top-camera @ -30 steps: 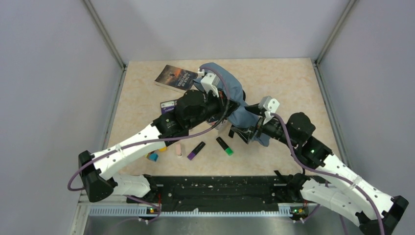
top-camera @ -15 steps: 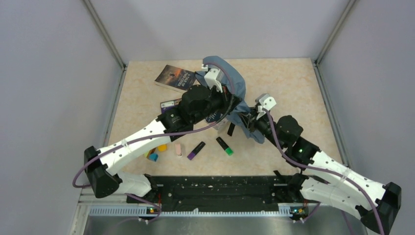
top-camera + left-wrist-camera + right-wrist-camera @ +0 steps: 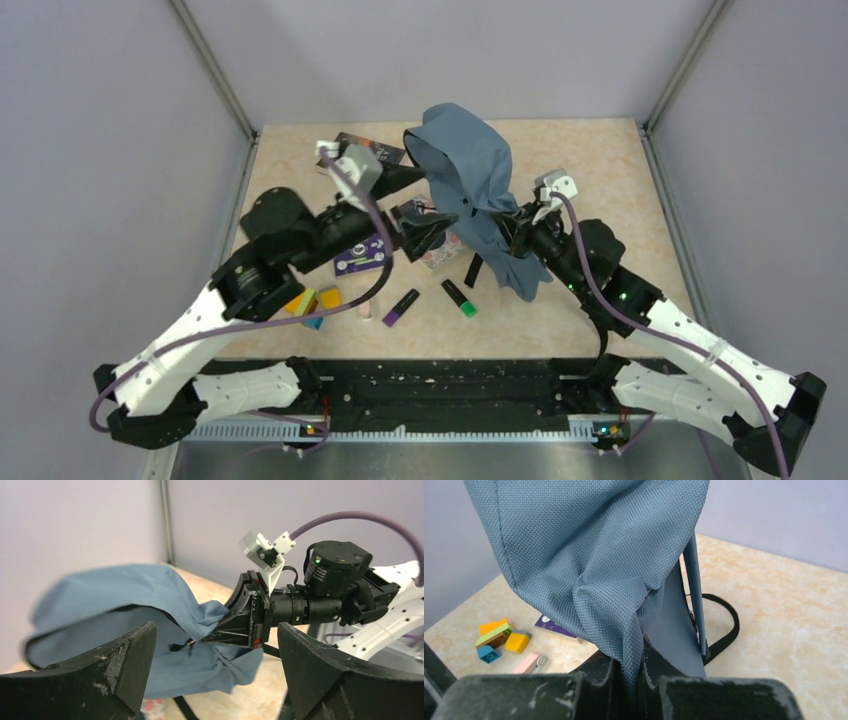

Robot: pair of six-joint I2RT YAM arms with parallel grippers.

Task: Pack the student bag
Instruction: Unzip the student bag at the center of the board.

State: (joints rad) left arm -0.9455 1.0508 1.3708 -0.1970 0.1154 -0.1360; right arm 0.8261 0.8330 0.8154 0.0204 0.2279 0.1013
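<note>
- Right end effector [image 3: 512, 228] is clenched on a fold of the student bag [image 3: 468, 170]. The right wrist view shows slate-blue fabric pinched tight between its fingers [image 3: 524, 695].
- Left end effector [image 3: 422, 226] is released, jaws spread wide with nothing between them. It sits just left of the bag, facing the right end effector.
- Student bag is lifted and hangs bunched from the right grip, over the middle of the counter [image 3: 600, 160] toward the far side. Its top flops over at the far end and the lower end droops near-right. Cannot tell if the lower end touches the counter.
- Black strap [image 3: 472, 270] trails under the bag, down by the counter.
- Dark-cover book [image 3: 385, 152] lies far-left of the bag, mostly hidden by the left wrist.
- Purple booklet [image 3: 360, 257] lies flat under the left arm.
- Purple highlighter [image 3: 400, 307] and green highlighter [image 3: 460, 298] lie side by side but apart, near of the bag.
- Pink eraser [image 3: 366, 311] is just left of the purple highlighter.
- Coloured blocks [image 3: 312, 302] are clustered left of the eraser, partly under the left arm.
</note>
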